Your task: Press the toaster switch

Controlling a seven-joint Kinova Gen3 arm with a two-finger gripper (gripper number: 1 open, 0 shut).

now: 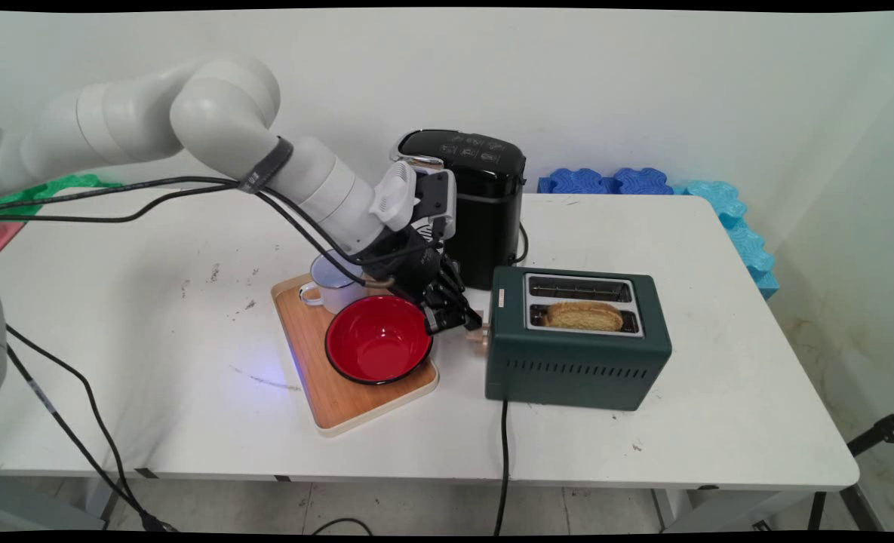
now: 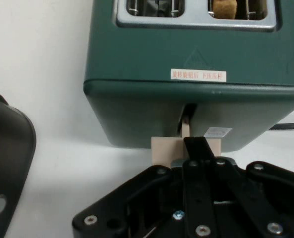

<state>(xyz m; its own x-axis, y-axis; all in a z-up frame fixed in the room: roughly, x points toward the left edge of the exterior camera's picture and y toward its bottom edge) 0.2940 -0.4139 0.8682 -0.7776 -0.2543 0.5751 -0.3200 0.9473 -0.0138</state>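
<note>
**Claw at the toaster's lever**

The claw (image 1: 468, 326), fingers pressed together, rests on the pale wooden lever (image 2: 166, 149) at the end of the green toaster (image 1: 576, 339); a slice of toast (image 1: 584, 316) sits in the near slot; a red bowl (image 1: 378, 338) and white mug (image 1: 331, 283) share a wooden tray (image 1: 341, 400) beside it; a black coffee machine (image 1: 484, 204) stands behind on the worktop (image 1: 152, 317).

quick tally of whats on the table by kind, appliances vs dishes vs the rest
Appliances: 2, the dark green two-slot toaster and the black coffee machine
Dishes: 2, the red round bowl and the white enamel mug
Boards: 1, the wooden tray
Food: 1, the toast slice
Total: 6
</note>
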